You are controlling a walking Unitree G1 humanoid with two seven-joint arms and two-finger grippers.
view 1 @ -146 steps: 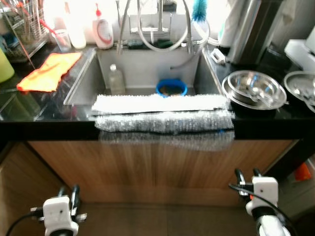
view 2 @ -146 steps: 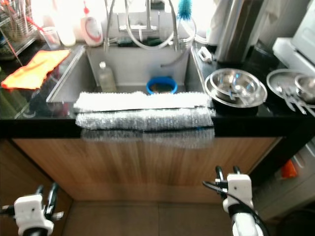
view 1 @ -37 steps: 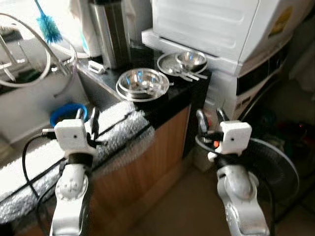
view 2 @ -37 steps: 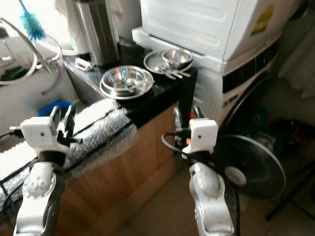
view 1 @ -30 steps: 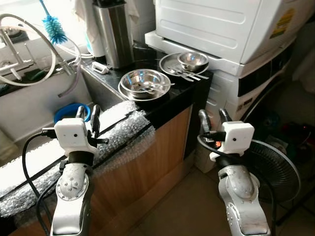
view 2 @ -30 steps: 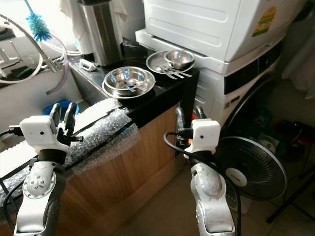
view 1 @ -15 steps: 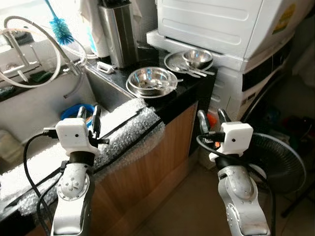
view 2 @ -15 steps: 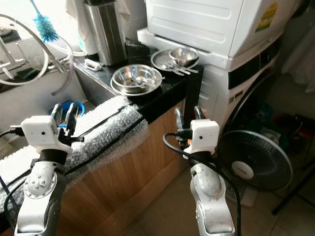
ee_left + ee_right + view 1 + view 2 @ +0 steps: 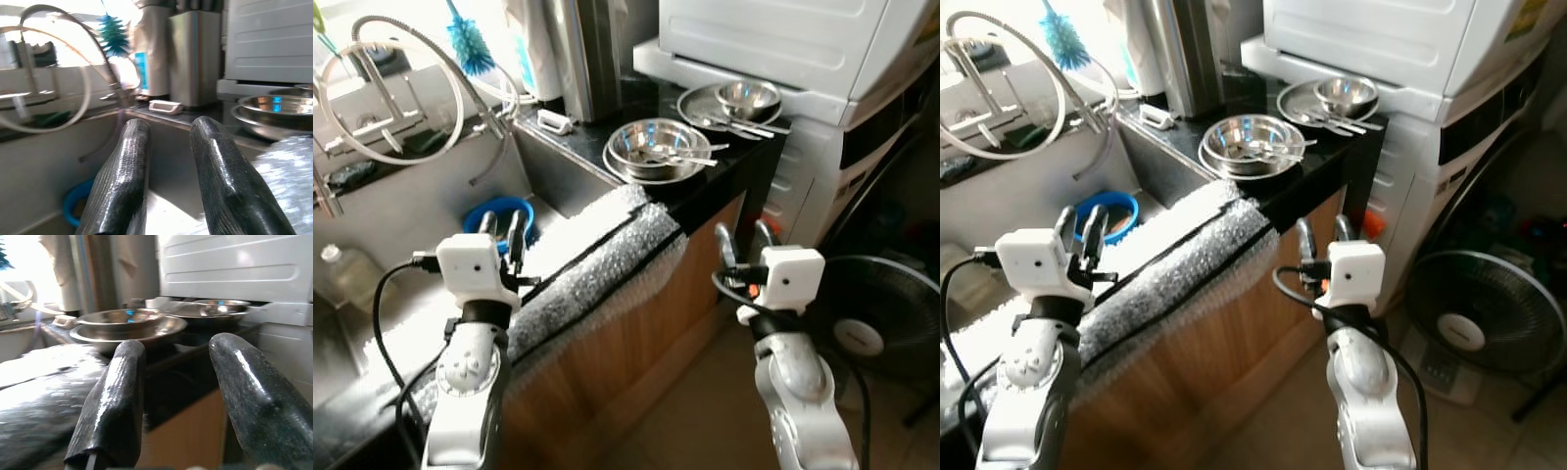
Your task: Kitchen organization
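- Left gripper (image 9: 502, 227) raised over the near edge of the sink (image 9: 440, 206); fingers parted, holding nothing.
- Right gripper (image 9: 741, 239) raised in front of the cabinet, about level with the black counter (image 9: 744, 162) top; fingers likewise spread and empty.
- Likely target — the steel bowl stack (image 9: 656, 149) on the counter, just past the sink's right end. From my right gripper it lies at about 11 o'clock; from my left, about 2 o'clock.
- Key relation: the right wrist view looks almost level across the counter edge at the bowls' rim, so I judge the right arm better lined up, though it is only slightly above the counter lip.
- Bowl stack holds some cutlery, handles pointing toward 3 o'clock.
- Second steel plate (image 9: 705, 103) farther back at 1 o'clock carries a small bowl (image 9: 748, 95) and more utensils.
- Sink holds a blue bowl (image 9: 499, 211) and a clear bottle (image 9: 342, 272) at its left end.
- Bubble wrap strip (image 9: 597, 259) pads the counter's front edge — its long axis runs along that edge.
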